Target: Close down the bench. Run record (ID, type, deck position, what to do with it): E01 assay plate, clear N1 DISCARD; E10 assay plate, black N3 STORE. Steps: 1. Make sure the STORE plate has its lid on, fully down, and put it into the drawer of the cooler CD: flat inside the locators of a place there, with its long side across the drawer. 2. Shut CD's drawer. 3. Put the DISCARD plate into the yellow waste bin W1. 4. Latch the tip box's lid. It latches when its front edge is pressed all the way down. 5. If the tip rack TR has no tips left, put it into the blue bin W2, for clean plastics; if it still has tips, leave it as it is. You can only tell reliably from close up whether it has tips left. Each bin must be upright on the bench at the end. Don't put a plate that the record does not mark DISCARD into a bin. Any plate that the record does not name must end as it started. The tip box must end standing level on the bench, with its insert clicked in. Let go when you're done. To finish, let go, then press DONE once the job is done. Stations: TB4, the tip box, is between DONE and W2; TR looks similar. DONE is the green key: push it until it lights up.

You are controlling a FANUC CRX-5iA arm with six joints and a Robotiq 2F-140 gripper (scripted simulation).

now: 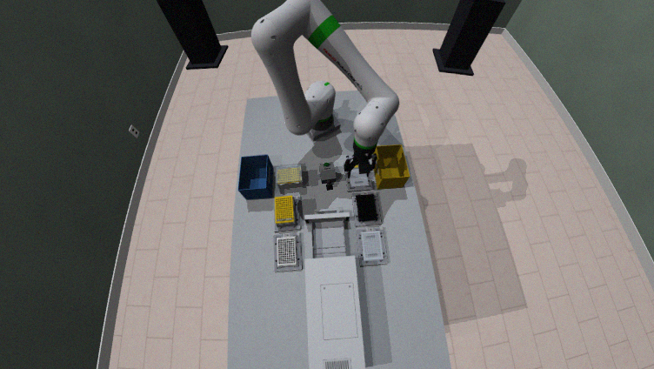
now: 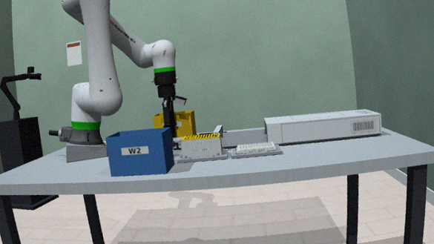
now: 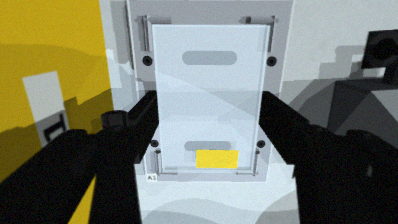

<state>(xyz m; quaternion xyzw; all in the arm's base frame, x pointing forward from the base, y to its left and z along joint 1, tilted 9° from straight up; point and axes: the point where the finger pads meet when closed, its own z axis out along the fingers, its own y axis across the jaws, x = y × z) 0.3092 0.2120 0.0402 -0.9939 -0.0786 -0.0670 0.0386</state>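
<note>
My gripper [image 3: 208, 106] is down over the nest beside the yellow bin W1 [image 1: 390, 166]. It is shut on the long sides of a clear, flat lid [image 3: 208, 95] with a yellow tag near its back edge; the lid still sits inside the nest's locators. The gripper also shows in the top view [image 1: 360, 171] and the exterior view [image 2: 171, 126]. The black plate [image 1: 367, 207] lies in the nest just in front, with no lid on it that I can see. The cooler CD [image 1: 337, 306] has its drawer [image 1: 329, 238] pulled open.
Blue bin W2 [image 1: 255, 176] stands upright at the left. The tip box [image 1: 289, 175] sits between it and the green DONE key [image 1: 327, 173]. The yellow tip rack [image 1: 284, 209] and two more plates [image 1: 287, 250] [image 1: 371, 244] sit in nests beside the drawer.
</note>
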